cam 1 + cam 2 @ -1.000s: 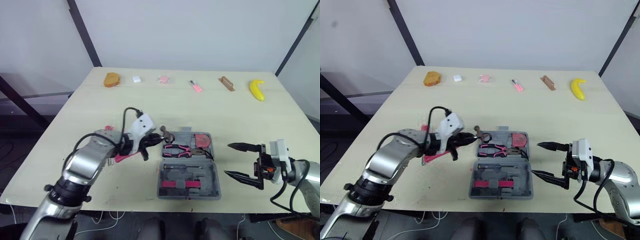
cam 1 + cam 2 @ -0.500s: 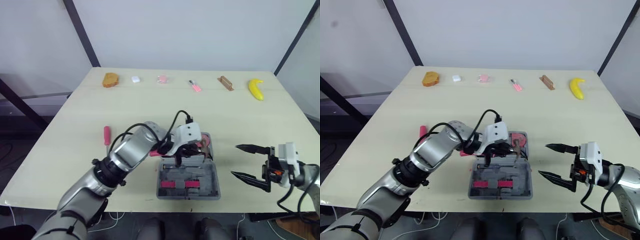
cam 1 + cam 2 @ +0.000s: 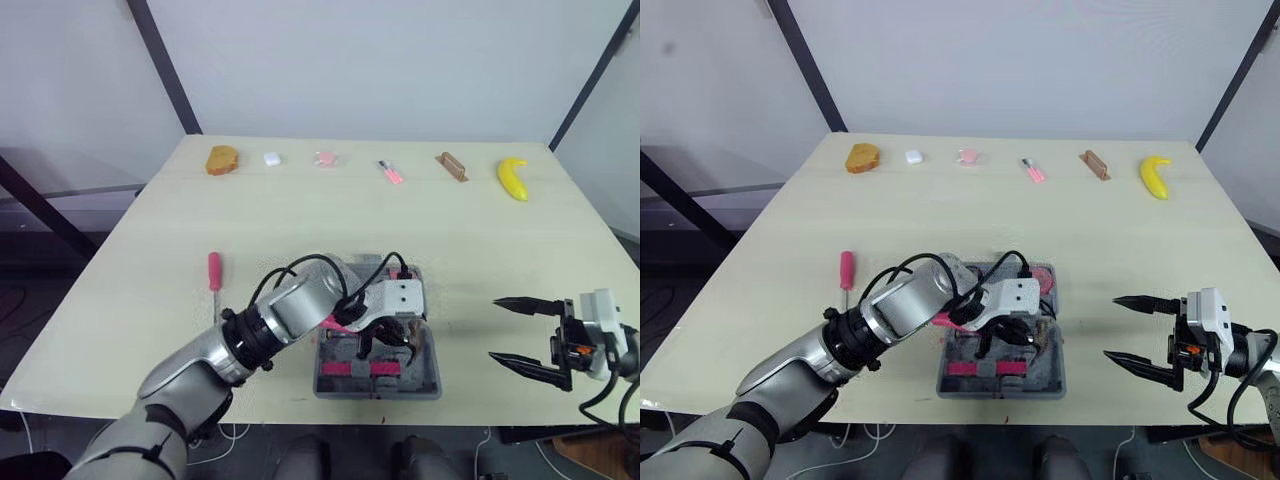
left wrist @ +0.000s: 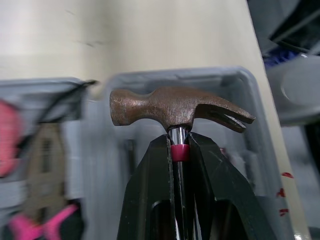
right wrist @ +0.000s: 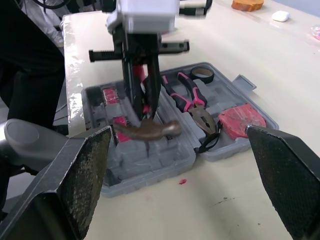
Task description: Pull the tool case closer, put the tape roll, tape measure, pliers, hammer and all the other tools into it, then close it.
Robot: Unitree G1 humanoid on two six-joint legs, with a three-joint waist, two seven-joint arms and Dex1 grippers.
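Observation:
The grey tool case (image 3: 430, 380) lies open near the table's front edge. Its far half holds pink-handled pliers (image 5: 192, 102), a red tape measure (image 5: 242, 119) and a black tape roll (image 5: 202, 73). My left gripper (image 4: 179, 142) is shut on the neck of the hammer (image 4: 170, 106), whose brown head hangs just over the case's near half (image 5: 148, 130). A red screwdriver (image 3: 214, 272) lies on the table left of the case. To the right of the case my right gripper (image 3: 525, 332) is open, with nothing between its fingers.
Along the table's far edge sit an orange bread piece (image 3: 222, 159), a small white object (image 3: 272, 158), a pink object (image 3: 325, 158), a pink marker (image 3: 390, 172), a brown block (image 3: 452, 166) and a banana (image 3: 513, 178).
My left arm has carried the hammer from the table left of the case to over its near half, uncovering the red screwdriver. The right gripper has drifted a little to the right.

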